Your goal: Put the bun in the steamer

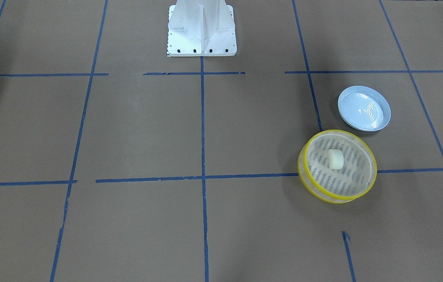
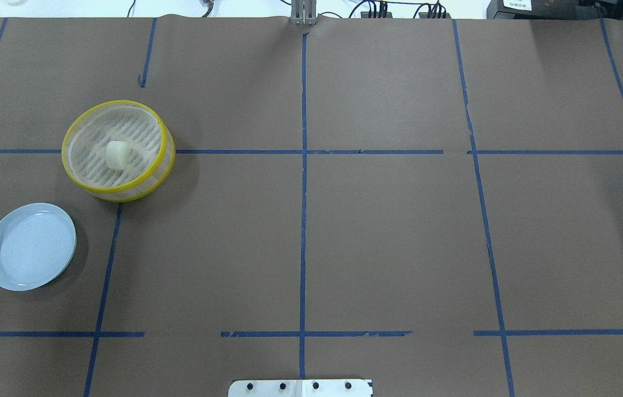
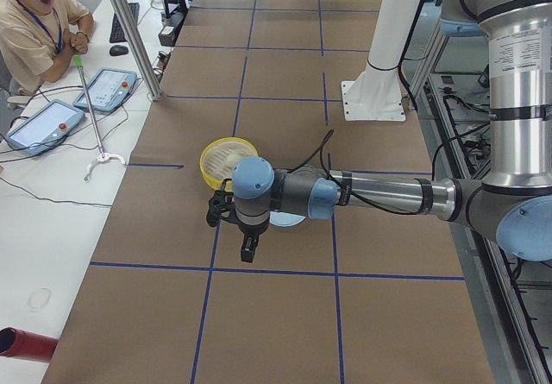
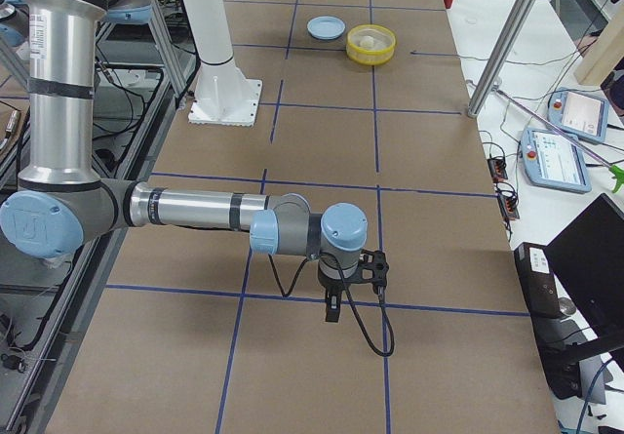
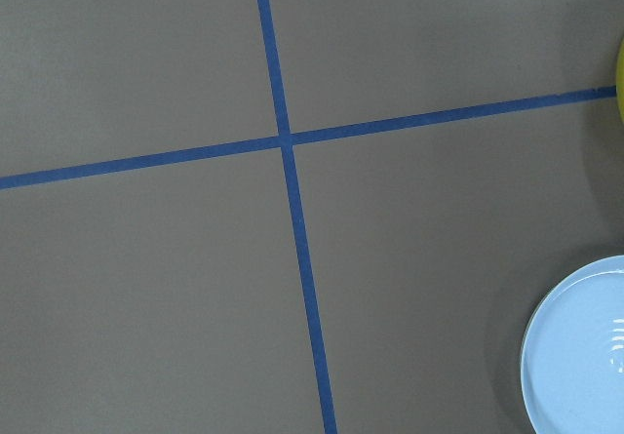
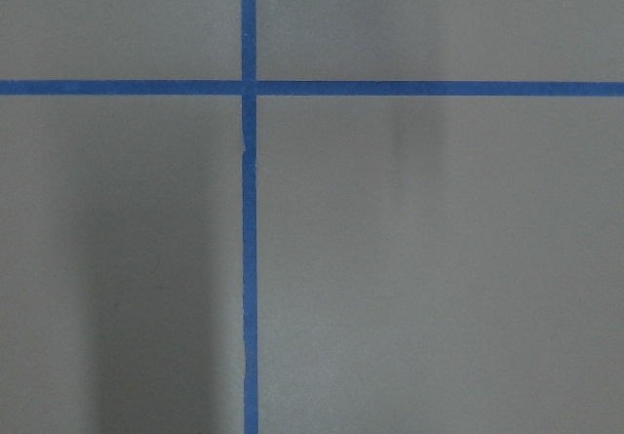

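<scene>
Small cream-white rounded bun [image 1: 335,159] sits on the slotted floor of the round yellow-rimmed steamer basket [image 1: 338,132]; likely light, soft and smooth-skinned, so pinch gently across its flatter sides; the left gripper [image 3: 248,253] and right gripper [image 4: 332,310] are both open.

place: robot lab | cues: tape-gridded table [image 2: 399,248], teach pendants [image 3: 108,88]

Open-topped steamer [image 2: 124,194], bun [image 2: 117,155] mid-floor, plate [image 2: 30,246] near, gap between them
</scene>
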